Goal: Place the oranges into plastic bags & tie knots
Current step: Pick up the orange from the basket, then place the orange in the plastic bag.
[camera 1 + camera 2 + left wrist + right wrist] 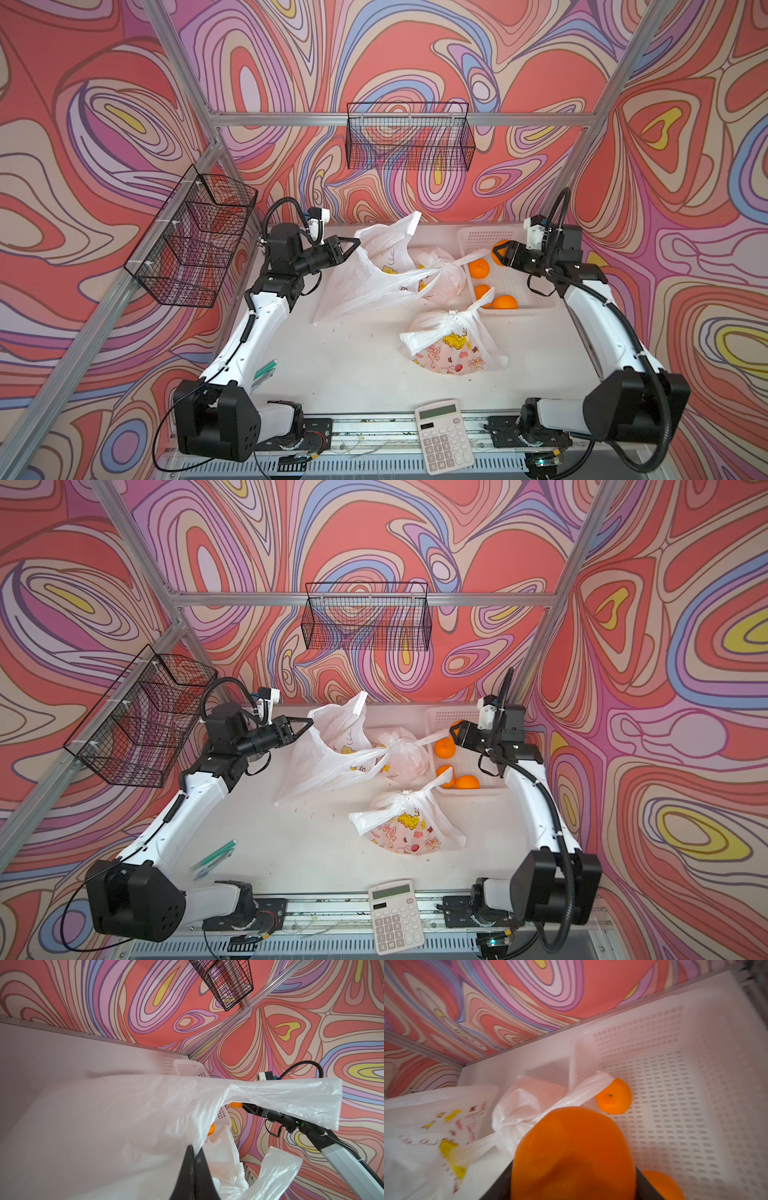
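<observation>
Orange fruit point(573, 1153) gripped between right jaws; left jaws, closed, apparently pinch bag point(124, 1118).

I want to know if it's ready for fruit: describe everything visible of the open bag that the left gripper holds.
The open bag is thin, crinkled, translucent white plastic with cartoon print and yellow patches. The left gripper is shut on its rim, lifting that side so the mouth gapes; one handle loop stands up. Its lower part lies flat on the table, against a knotted bag. Contents cannot be seen.
</observation>
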Motion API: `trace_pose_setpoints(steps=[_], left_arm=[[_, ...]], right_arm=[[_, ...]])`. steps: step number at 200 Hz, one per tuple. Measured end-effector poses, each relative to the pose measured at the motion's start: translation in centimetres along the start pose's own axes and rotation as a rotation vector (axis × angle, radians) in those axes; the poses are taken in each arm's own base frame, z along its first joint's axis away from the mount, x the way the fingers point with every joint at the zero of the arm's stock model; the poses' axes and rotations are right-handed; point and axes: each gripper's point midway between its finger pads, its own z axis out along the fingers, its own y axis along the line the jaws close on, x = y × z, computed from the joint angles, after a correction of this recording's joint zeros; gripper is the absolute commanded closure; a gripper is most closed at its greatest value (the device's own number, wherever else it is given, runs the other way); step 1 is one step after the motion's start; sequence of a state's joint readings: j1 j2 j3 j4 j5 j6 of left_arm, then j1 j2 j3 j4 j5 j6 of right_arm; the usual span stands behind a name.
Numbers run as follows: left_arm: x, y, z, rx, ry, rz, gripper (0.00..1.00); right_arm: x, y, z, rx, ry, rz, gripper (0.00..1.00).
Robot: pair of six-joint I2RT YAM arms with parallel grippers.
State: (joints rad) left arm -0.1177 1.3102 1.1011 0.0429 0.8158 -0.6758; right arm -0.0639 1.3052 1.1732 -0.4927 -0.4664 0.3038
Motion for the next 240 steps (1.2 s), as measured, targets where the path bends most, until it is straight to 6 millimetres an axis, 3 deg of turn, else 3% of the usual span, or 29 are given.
trace_pose_setpoints(steps=[36,66,95,128,156,186,211,240], left_arm=[[0.4,0.9,1.1,0.027,0.024,-0.045,1.00],[1.2,1.4,1.4,0.040,0.052,-0.080,1.00],[1.5,1.0,1.4,0.061,0.065,-0.082,1.00],[2.1,1.0,1.6,0.074,0.080,-0.097,1.00],[2.2,0.9,1.7,0.079,0.080,-0.110,1.00],[2.1,1.2,1.7,0.063,0.068,-0.110,1.00],[1.9,1.5,1.7,0.050,0.057,-0.110,1.00],[1.9,2.0,1.9,0.031,0.052,-0.118,1.00]], right_arm=[[5.1,9.6,1.4,-0.306,0.125,0.019,0.58],[7.8,16.0,2.9,-0.453,0.198,-0.006,0.58],[9.4,20.3,5.1,-0.527,0.241,-0.025,0.56],[10.7,23.5,7.9,-0.566,0.261,-0.035,0.35],[11.6,23.7,9.8,-0.535,0.269,-0.037,0.14],[10.6,21.9,9.8,-0.447,0.226,-0.057,0.13],[8.0,19.9,7.8,-0.380,0.156,-0.069,0.15],[3.9,15.5,3.9,-0.287,0.036,-0.068,0.14]])
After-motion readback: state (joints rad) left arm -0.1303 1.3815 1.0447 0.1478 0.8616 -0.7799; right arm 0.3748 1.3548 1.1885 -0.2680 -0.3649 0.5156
